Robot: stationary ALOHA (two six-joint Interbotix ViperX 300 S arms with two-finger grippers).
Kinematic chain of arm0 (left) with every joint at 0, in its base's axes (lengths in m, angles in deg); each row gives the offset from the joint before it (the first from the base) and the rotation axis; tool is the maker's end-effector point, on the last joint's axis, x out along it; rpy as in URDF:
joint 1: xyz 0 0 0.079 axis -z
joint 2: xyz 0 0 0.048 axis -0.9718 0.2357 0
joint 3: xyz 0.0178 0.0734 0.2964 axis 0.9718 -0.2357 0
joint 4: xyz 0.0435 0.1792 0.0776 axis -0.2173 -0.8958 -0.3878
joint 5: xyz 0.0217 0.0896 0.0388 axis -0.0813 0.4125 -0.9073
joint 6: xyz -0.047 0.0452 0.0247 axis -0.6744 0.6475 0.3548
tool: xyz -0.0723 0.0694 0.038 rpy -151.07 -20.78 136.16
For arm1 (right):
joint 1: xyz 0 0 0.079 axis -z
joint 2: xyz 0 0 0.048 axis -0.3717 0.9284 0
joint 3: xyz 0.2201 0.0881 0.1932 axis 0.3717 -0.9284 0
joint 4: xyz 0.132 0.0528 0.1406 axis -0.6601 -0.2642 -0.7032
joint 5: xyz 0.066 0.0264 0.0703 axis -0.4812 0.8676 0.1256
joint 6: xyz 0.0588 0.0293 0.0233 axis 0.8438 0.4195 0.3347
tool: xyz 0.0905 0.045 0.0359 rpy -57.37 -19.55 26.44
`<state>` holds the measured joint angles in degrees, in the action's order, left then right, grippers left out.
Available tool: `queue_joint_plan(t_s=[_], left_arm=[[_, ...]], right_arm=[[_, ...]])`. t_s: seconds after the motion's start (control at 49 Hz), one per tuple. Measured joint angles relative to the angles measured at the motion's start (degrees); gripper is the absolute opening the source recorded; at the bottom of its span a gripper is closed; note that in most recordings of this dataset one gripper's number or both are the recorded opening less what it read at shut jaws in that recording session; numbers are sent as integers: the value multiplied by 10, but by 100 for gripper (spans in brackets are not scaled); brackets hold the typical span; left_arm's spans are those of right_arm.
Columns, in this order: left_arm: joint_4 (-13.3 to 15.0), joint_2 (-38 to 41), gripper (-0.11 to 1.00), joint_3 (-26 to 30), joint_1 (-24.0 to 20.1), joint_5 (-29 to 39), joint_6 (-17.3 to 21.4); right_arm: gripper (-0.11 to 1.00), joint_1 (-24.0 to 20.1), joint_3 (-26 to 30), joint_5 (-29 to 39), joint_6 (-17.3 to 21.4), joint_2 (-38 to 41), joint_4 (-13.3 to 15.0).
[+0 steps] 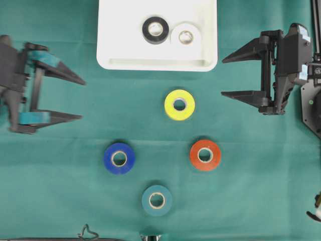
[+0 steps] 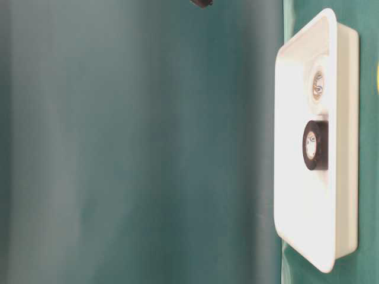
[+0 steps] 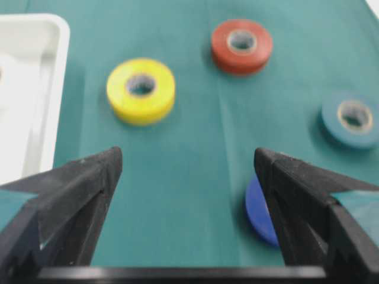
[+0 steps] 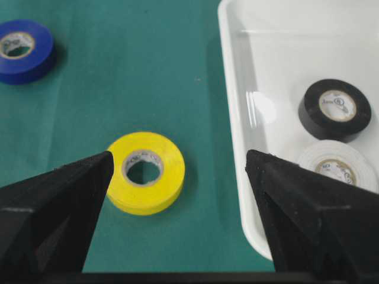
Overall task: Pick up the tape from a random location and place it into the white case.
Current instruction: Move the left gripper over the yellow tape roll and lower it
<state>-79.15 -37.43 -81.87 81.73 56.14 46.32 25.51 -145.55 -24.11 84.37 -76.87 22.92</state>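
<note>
The white case [image 1: 120, 50] lies at the top middle of the green cloth and holds a black roll [image 1: 155, 30] and a white roll [image 1: 185, 36]. A yellow tape roll [image 1: 179, 104] lies just below the case. A red roll [image 1: 205, 155], a blue roll [image 1: 119, 158] and a teal roll [image 1: 156, 200] lie lower down. My left gripper [image 1: 83, 99] is open and empty at the left. My right gripper [image 1: 222, 77] is open and empty at the right, level with the case's lower corner. In the right wrist view the yellow roll [image 4: 146, 171] and the case rim [image 4: 237, 136] lie ahead.
The left wrist view shows the yellow roll [image 3: 141, 90], the red roll [image 3: 241, 45], the teal roll [image 3: 352, 118] and the blue roll [image 3: 259, 210] partly behind a finger. The table-level view shows the case [image 2: 296, 195] from the side.
</note>
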Motion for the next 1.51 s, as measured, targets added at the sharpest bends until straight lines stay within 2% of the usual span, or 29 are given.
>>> queue_joint_plan(t_s=[0.204, 0.326, 0.551, 0.714, 0.999, 1.265, 1.367, 1.509], left_arm=[[-1, 116, 96, 83, -4, -16, 2], [-1, 176, 97, 144, -5, -16, 16], [-1, 253, 96, 240, -6, -17, 54], [-1, 293, 97, 294, -15, -16, 66], [-2, 338, 96, 351, -28, -7, 68], [-1, 340, 96, 359, -34, 6, 64], [-2, 345, 96, 373, -34, 36, 63], [-1, 364, 96, 417, -34, 123, 63]], right_arm=[[89, 1, 0, 0, -1, 4, 0], [89, 0, 0, 0, -1, 4, 1], [89, 1, 0, 0, 0, 5, 1], [89, 1, 0, 0, -3, 7, 1], [89, 1, 0, 0, -4, 12, 1], [89, 1, 0, 0, -4, 13, 2], [89, 1, 0, 0, -4, 13, 2], [89, 1, 0, 0, -4, 13, 3]])
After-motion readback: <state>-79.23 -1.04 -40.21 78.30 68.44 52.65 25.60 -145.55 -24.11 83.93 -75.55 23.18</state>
